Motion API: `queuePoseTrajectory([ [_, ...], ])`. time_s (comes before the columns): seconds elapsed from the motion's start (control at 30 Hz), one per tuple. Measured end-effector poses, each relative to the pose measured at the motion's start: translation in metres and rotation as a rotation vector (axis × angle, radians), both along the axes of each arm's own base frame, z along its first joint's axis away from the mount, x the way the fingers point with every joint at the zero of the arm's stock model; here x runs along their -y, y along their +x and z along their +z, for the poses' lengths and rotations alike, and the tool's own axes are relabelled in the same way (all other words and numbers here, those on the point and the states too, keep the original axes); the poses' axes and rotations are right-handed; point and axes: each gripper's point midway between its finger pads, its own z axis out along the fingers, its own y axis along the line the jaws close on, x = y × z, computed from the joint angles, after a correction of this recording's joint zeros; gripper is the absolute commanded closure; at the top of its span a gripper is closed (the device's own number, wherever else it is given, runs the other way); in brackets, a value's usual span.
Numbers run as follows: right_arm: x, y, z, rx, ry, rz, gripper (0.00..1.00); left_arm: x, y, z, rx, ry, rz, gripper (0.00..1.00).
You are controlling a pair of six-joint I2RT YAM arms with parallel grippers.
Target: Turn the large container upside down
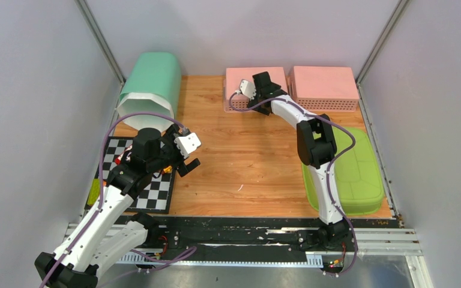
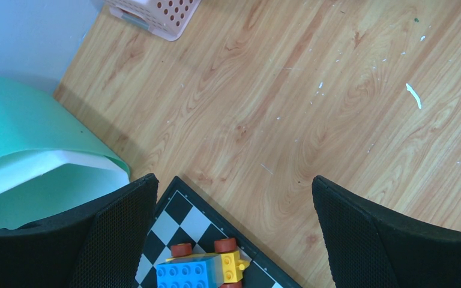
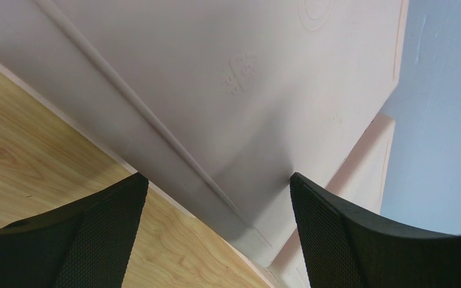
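The large container [image 1: 240, 78] is a pink perforated basket at the back of the table, lying bottom up; its flat embossed bottom [image 3: 246, 78] fills the right wrist view. My right gripper [image 1: 264, 79] hangs just over its near right corner, open [image 3: 216, 180], with nothing between the fingers and the basket's edge running between them. My left gripper [image 1: 186, 155] is at the left, above the corner of a chessboard [image 2: 174, 219], wide open [image 2: 231, 180] and empty.
A second pink basket [image 1: 324, 84], also bottom up, sits right beside the first. A mint-green bin [image 1: 150, 87] lies on its side at the back left. A lime-green tub [image 1: 351, 174] is at the right. A brick toy car [image 2: 207, 270] rests on the chessboard [image 1: 156, 192].
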Motion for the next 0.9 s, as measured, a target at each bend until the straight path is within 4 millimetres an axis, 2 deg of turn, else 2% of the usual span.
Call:
queuePoseTrajectory([
  [0.37,-0.001,-0.001,0.0,-0.002,0.014,0.001,0.06,0.0,0.0,0.0,0.0,0.0,0.0,0.0],
  [0.5,-0.001,-0.007,0.009,-0.002,0.027,0.006,0.04,0.0,0.0,0.0,0.0,0.0,0.0,0.0],
  [0.63,0.0,-0.02,0.037,0.02,0.07,0.01,0.04,0.0,0.0,0.0,0.0,-0.001,-0.001,0.0],
  [0.7,0.0,-0.03,0.058,0.041,0.107,0.013,0.03,0.0,0.0,0.0,0.0,-0.001,-0.001,0.0],
  [0.9,0.003,-0.071,0.116,0.094,0.234,0.028,0.03,0.0,0.002,-0.001,-0.005,-0.004,0.006,0.0],
])
